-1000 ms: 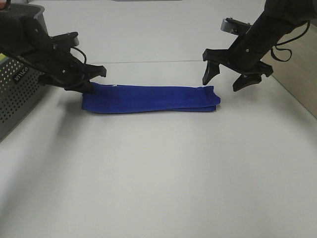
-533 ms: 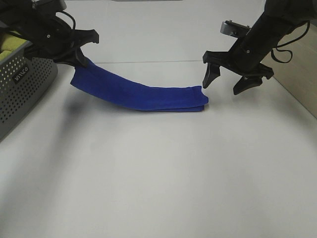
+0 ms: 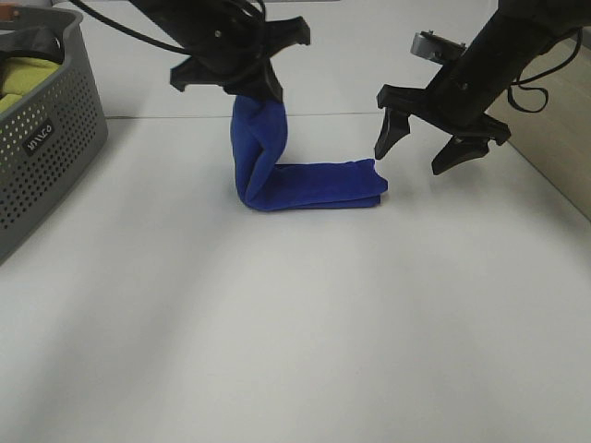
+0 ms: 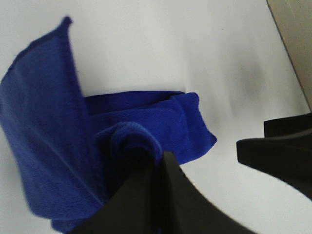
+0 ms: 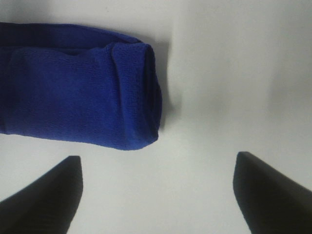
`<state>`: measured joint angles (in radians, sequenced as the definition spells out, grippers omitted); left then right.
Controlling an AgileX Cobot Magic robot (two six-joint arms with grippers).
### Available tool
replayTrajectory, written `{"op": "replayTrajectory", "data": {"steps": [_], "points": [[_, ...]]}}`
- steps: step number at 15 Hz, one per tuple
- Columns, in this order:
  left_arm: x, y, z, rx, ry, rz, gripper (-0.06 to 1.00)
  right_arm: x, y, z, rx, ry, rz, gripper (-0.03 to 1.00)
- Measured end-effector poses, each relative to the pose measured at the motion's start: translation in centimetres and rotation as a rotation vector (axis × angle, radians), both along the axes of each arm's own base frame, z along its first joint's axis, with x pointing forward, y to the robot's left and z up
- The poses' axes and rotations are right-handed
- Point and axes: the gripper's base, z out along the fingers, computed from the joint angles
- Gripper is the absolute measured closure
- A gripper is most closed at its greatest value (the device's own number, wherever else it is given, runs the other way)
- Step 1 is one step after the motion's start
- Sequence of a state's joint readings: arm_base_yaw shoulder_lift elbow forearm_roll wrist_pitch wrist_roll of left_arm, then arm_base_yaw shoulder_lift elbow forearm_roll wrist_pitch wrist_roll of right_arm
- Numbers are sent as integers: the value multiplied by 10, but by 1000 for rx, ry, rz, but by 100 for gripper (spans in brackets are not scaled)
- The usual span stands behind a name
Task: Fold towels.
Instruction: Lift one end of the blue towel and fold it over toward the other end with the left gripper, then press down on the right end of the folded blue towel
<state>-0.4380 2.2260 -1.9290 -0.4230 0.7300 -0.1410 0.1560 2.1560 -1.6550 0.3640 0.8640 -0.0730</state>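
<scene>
The royal-blue towel lies folded in a long strip on the white table. Its left end is lifted upright and bends over the part lying flat. My left gripper is shut on that raised end, above the strip's middle. In the left wrist view the towel is pinched between the dark fingers. My right gripper hangs open just past the towel's right end, with nothing between its fingers. The right wrist view shows that towel end beyond the spread fingertips.
A grey perforated basket holding a yellow-green cloth stands at the left edge of the table. A beige surface borders the table on the right.
My left gripper has carried the towel's left end up and to the right, from beside the basket to above the strip's middle. The right gripper has stayed in place, open.
</scene>
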Motion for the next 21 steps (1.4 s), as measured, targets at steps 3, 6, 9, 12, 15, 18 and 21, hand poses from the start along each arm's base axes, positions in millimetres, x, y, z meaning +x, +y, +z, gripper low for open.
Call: {"op": "replayTrajectory", "data": {"steps": [3, 6, 9, 12, 15, 18, 21], "points": [[15, -54, -38, -77, 50, 30, 80, -7, -1, 16, -3, 19, 6, 17], [21, -68, -53, -180, 83, 92, 48, -11, -7, 28, -55, 11, -25, 17], [23, -73, -42, -295, 77, 133, 39, -13, -11, 40, -94, -19, -34, 17], [33, -49, -7, -266, -66, 74, 39, -13, -9, 41, -65, -17, -36, 18], [48, 1, 41, -206, -250, 51, 39, -8, 11, 49, 158, -88, 16, 19], [51, 31, 55, -159, -252, 43, 39, -1, 32, 44, 425, -132, 80, 19], [50, 45, 56, -103, -216, 19, 39, 9, 49, 12, 693, -107, 100, 19]]}}
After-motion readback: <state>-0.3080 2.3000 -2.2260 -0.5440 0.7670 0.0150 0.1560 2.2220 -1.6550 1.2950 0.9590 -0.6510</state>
